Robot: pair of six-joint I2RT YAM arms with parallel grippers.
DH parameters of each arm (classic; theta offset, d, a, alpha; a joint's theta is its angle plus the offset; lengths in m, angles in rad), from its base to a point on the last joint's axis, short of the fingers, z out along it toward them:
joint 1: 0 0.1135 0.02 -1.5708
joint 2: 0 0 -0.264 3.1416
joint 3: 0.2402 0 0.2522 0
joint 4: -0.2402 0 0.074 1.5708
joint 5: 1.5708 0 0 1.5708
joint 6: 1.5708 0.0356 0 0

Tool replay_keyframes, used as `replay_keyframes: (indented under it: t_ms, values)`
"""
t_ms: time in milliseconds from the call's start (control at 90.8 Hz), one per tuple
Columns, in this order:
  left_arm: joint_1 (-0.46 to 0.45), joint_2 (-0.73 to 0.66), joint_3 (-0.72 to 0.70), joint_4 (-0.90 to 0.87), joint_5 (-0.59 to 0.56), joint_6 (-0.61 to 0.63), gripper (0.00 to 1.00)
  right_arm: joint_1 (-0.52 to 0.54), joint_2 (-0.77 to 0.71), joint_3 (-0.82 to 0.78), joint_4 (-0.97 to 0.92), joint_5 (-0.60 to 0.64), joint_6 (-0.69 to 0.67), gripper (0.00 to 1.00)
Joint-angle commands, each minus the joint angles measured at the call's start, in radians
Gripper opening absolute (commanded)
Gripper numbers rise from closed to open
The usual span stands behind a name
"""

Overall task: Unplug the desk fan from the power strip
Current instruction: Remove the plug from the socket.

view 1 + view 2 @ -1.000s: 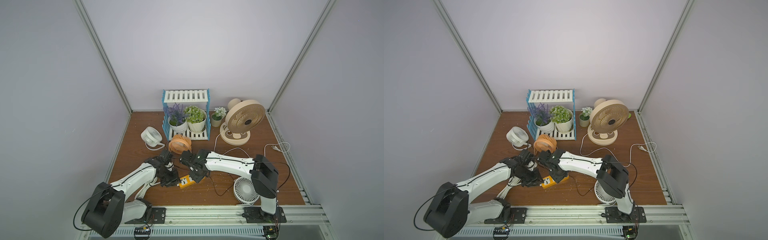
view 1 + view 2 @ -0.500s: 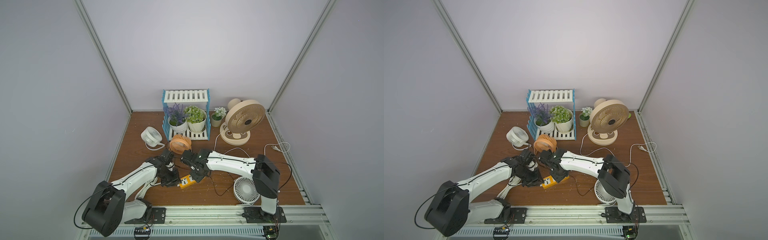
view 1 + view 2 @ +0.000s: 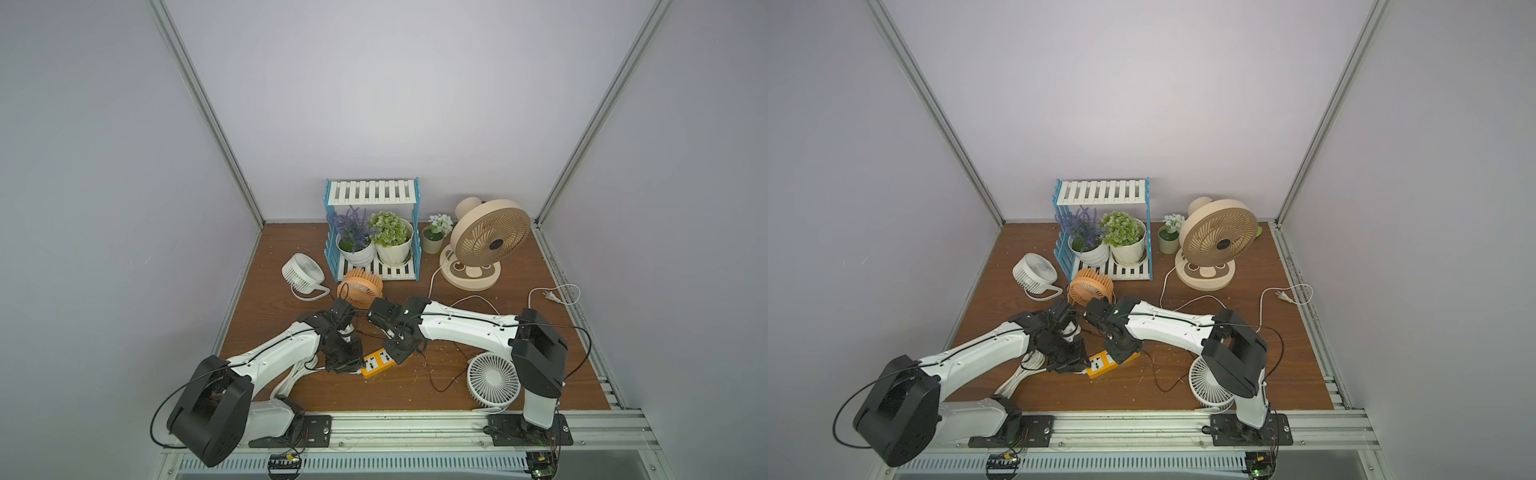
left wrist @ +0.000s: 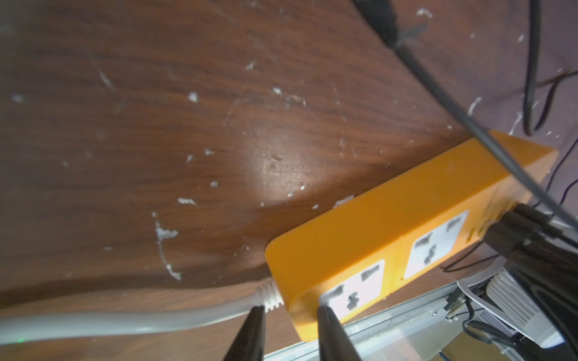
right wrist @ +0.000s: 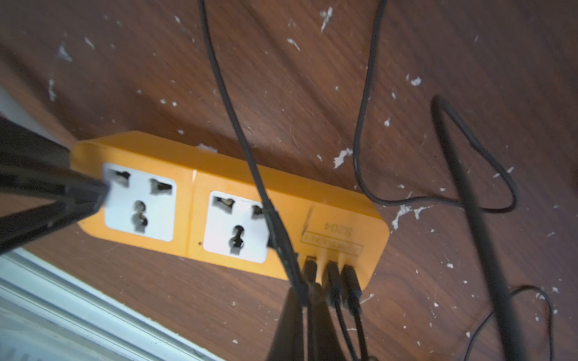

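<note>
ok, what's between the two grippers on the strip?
Right wrist view: the power strip's two empty white sockets, between left gripper on one end and right gripper on a USB plug.

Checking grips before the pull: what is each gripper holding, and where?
Left gripper pinches the power strip at its cord end. Right gripper seems shut on a black USB plug at the strip's ports.

Black cables (image 5: 225,103) and USB plugs (image 5: 352,281) crowd one side of the power strip (image 5: 194,162); black cables also cross the table (image 5: 312,78) opposite.
</note>
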Motion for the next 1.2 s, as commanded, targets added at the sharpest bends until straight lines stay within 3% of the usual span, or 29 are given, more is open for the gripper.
replay_keyframes:
  t_ms: [0,1189]
  values:
    - [-0.025,0.048,-0.034,-0.098,-0.105,-0.003,0.32,-0.007,-0.053,-0.015,0.044,-0.021,0.012,0.00]
    - [-0.035,0.096,-0.010,-0.118,-0.134,0.019,0.32,-0.020,-0.093,-0.022,0.083,-0.024,0.003,0.00]
